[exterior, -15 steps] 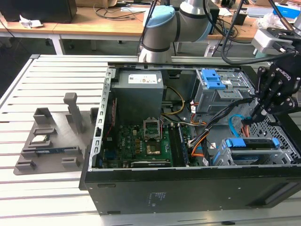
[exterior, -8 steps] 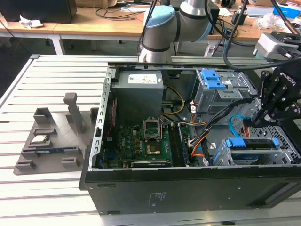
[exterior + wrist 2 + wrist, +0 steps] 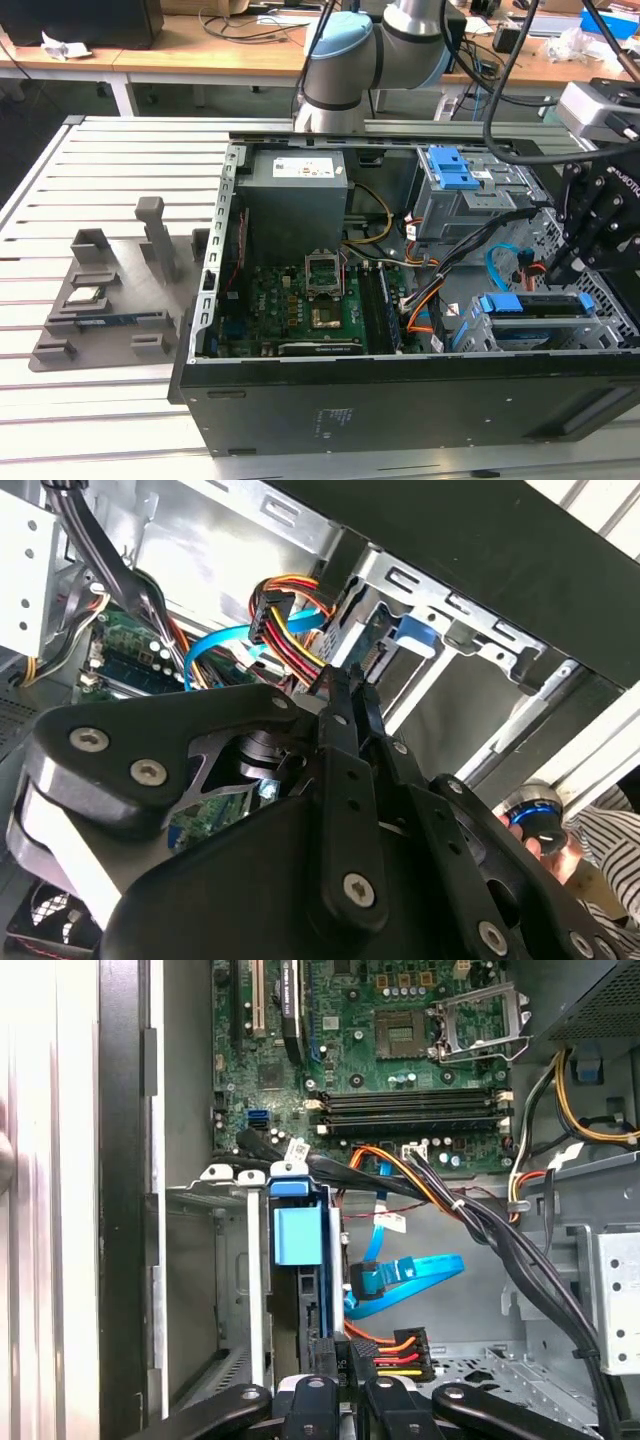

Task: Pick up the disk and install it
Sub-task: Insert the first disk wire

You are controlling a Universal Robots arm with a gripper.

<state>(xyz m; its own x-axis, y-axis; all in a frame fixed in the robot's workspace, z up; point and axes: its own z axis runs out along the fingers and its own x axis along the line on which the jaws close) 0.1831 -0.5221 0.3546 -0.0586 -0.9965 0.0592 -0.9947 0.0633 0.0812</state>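
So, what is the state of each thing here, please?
Claw: shut, empty, above the drive cage.
Disk: seated upright in the cage, blue rails showing.
Case: side panel off, open.
CPU socket: lever up, open.

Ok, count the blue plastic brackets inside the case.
2: one atop the upper drive cage, one framing the disk at the exterior view's right. Cables may hide others.

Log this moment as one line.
gripper: shut, nothing held | position: above drive cage | disk: seated in cage, blue bracket visible | case: open
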